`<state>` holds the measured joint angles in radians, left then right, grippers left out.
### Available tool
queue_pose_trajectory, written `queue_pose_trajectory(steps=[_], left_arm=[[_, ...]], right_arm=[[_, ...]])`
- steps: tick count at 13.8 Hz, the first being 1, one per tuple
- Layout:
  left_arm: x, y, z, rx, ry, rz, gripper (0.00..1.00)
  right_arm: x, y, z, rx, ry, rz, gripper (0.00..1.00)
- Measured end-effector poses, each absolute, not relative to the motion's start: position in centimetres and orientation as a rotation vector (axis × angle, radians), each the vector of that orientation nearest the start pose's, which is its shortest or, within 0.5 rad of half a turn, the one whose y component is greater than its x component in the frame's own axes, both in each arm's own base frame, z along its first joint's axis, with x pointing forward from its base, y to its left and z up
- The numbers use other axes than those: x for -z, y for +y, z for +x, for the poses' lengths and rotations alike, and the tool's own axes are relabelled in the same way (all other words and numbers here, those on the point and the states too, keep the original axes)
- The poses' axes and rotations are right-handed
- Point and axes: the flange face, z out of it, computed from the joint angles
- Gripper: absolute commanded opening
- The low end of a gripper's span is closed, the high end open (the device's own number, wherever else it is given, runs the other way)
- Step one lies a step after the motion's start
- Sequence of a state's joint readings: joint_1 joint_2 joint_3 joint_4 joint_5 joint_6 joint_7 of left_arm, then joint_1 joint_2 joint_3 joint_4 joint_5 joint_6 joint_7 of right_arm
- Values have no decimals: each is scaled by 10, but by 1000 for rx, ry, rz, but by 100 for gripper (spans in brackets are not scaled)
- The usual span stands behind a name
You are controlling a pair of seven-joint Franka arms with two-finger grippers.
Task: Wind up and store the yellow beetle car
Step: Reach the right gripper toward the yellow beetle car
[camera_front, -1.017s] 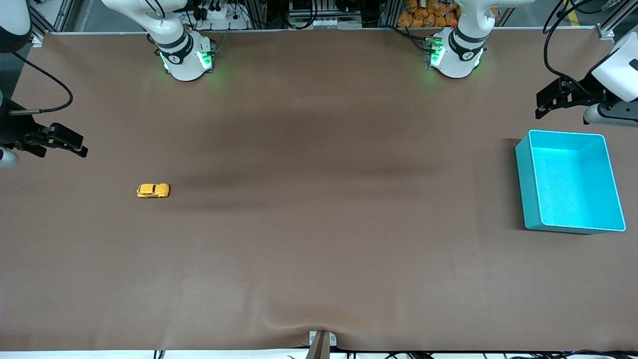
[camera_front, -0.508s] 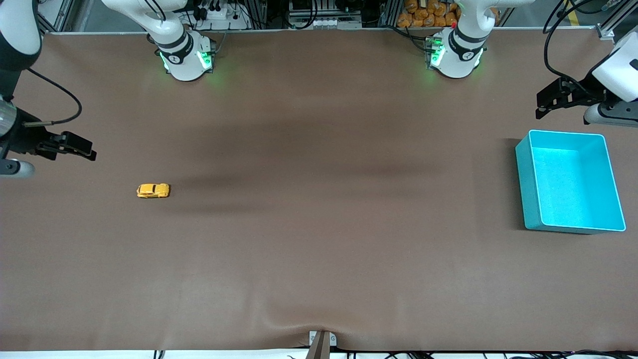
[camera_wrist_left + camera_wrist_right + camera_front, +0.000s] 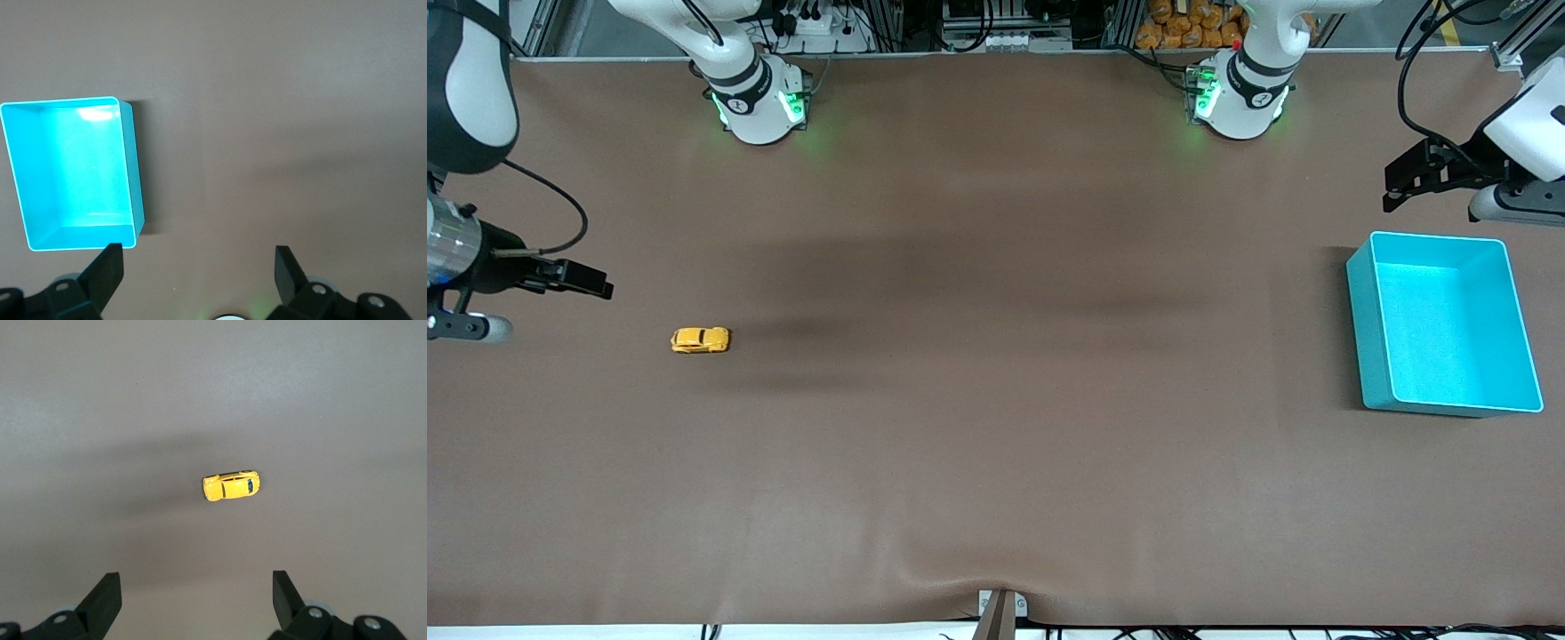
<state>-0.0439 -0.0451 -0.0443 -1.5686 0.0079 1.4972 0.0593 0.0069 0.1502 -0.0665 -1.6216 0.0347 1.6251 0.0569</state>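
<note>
The yellow beetle car (image 3: 701, 340) rests on the brown table toward the right arm's end; the right wrist view shows the same car (image 3: 231, 487) lying alone on the mat. My right gripper (image 3: 596, 284) hangs open and empty above the table at that end, apart from the car; in its own view the right gripper (image 3: 197, 587) has wide-spread fingers. My left gripper (image 3: 1400, 182) waits open and empty in the air over the left arm's end of the table, beside the turquoise bin (image 3: 1360, 302). Its wrist view shows the left gripper (image 3: 199, 263) and the empty bin (image 3: 133, 167).
Both arm bases (image 3: 760, 102) (image 3: 1236, 98) stand along the table edge farthest from the front camera. A small metal bracket (image 3: 1000, 609) sits at the table's nearest edge. Brown mat stretches between the car and the bin.
My right gripper has moved over the table toward the car, lower in the front view. The left arm, the car and the bin have not moved.
</note>
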Motion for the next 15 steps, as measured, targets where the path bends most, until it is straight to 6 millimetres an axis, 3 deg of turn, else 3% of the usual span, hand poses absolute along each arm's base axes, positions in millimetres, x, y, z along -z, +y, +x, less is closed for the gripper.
queue_pose_trajectory(steps=[3, 8, 10, 13, 15], left_arm=[[-644, -47, 531, -41, 230, -3123, 100], [-644, -46, 531, -41, 228, -3123, 100], [-644, -46, 531, -41, 227, -3123, 100], [-644, -45, 531, -41, 226, -3123, 100], [-644, -45, 531, -41, 226, -3123, 100]], right_arm=[[-504, -32, 597, -263, 232, -3101, 100], [-440, -56, 617, -359, 369, -3093, 100], [-431, -62, 620, -357, 446, -3088, 100], [-423, -56, 623, -356, 729, -3053, 100], [-405, -50, 628, -330, 967, -2980, 100]])
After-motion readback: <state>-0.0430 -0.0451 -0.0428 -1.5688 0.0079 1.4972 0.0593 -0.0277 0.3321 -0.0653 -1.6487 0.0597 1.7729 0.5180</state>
